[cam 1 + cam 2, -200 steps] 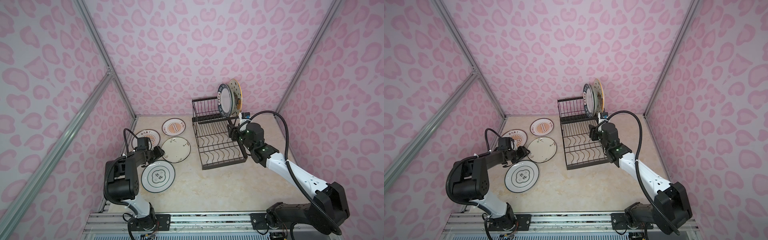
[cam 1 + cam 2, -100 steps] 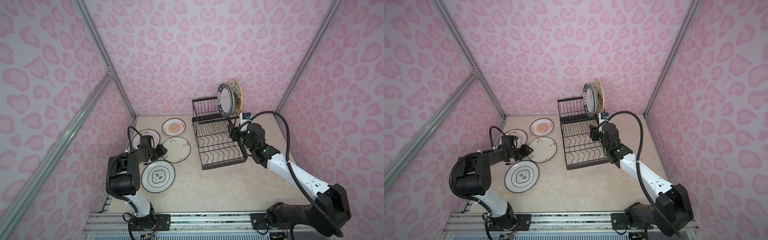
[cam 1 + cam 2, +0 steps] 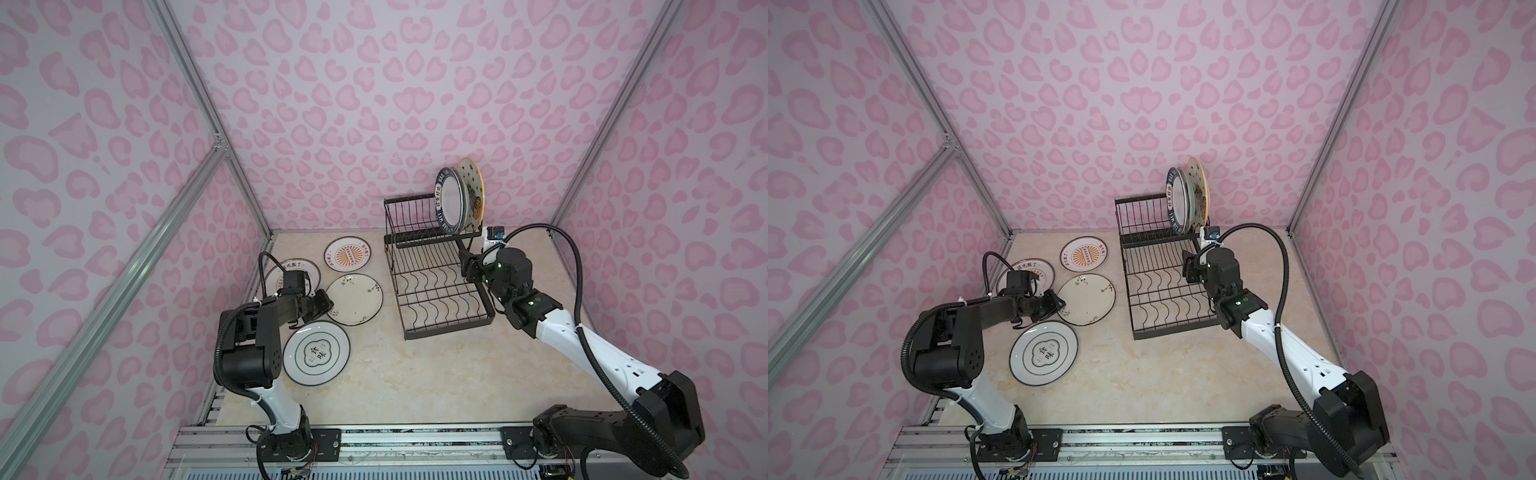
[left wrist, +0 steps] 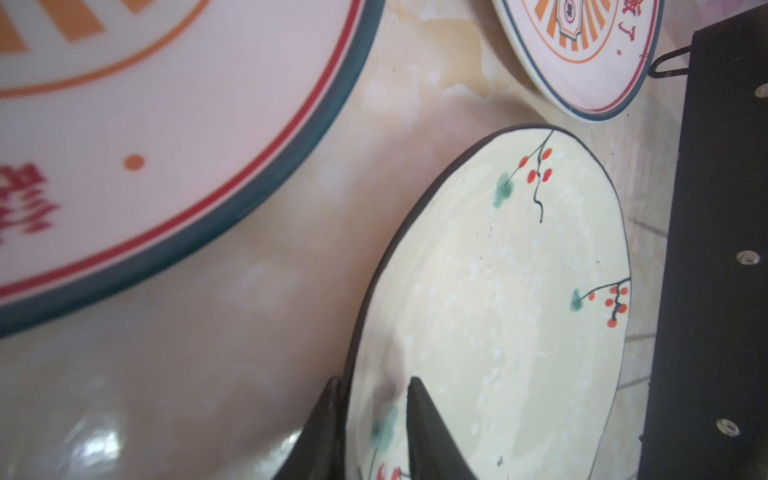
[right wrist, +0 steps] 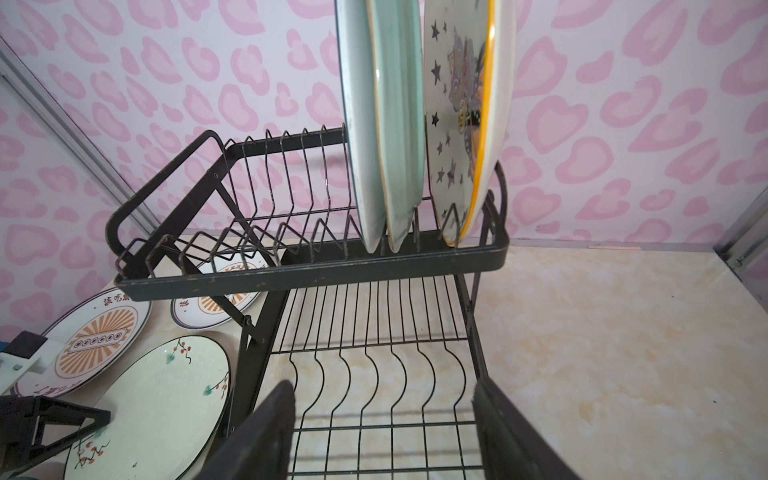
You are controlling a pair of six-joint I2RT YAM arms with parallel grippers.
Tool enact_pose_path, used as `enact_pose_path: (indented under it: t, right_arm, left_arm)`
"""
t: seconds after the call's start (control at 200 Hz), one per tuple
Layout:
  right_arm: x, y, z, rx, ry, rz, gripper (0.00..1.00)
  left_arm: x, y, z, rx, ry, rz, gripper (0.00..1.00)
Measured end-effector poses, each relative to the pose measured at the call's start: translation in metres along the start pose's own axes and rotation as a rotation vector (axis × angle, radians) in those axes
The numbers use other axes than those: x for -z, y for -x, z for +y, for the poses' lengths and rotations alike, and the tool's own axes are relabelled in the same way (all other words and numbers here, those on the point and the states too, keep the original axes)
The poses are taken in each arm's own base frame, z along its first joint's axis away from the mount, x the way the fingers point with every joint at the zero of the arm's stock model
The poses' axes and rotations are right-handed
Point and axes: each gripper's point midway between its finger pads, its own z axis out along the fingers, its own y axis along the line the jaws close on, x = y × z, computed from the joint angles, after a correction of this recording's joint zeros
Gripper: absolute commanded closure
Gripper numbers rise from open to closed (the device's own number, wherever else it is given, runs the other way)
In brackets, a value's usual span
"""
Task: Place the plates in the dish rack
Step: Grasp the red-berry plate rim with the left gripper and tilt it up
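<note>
My left gripper (image 4: 372, 384) has narrowed a good deal since a second ago. It now straddles the rim of the cream branch plate (image 4: 498, 291). One finger (image 4: 424, 419) lies on the glazed face and the other sits just outside the dark edge. Whether they pinch the rim yet, I cannot tell.

In both top views that spot is at the plate's 9 o'clock. A second ago this gripper was farther out toward 9 o'clock, short of the plate and beside the nearer orange-sunburst plate (image 3: 274, 276).

The cream branch plate lies flat on the table (image 3: 415, 374), nudged slightly toward 3 o'clock. The green-ringed plate (image 3: 318, 353) is just beside it at its 7 o'clock. The farther orange-sunburst plate (image 3: 348, 253) is at its 12 o'clock. Neither has shifted.

At the cream branch plate's 3 o'clock stands the dish rack (image 5: 311, 270). At the 3 o'clock end of its raised basket, three plates stand on edge: the navy-lettered plate (image 3: 449, 199), the teal plate (image 5: 399, 124) and the star-and-cat plate (image 3: 473, 195).

My right gripper (image 5: 384, 388) hangs over the 3 o'clock side of the rack's lower tray. Its jaws are spread wide with nothing between them, and it has drifted slightly toward 3 o'clock since a second ago.
</note>
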Motion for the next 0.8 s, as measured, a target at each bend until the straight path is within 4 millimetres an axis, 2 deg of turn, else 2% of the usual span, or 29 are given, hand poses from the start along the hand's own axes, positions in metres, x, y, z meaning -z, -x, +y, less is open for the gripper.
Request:
enact_pose_path:
  t: [0.05,0.085,0.105,0.235,0.535,0.8]
  right_arm:
    - [0.0,0.0,0.0,0.0,0.0,-0.001,0.33]
    - [0.0,0.0,0.0,0.0,0.0,-0.001,0.33]
    - [0.0,0.0,0.0,0.0,0.0,-0.001,0.33]
    - [0.001,0.0,0.0,0.0,0.0,0.0,0.33]
    - [0.002,0.001,-0.001,-0.001,0.0,-0.005,0.33]
    - [0.002,0.0,-0.001,-0.001,0.0,-0.001,0.33]
  left_arm:
    - [0.0,0.0,0.001,0.001,0.005,0.0,0.81]
    - [0.0,-0.001,0.002,0.003,0.009,0.002,0.95]
    - [0.0,-0.001,0.001,0.005,0.007,0.003,0.97]
    - [0.002,0.006,-0.018,-0.007,-0.079,-0.005,0.97]
    - [0.004,0.002,-0.016,-0.002,-0.069,0.012,0.97]
    - [0.019,0.008,-0.026,-0.014,-0.083,-0.011,0.97]
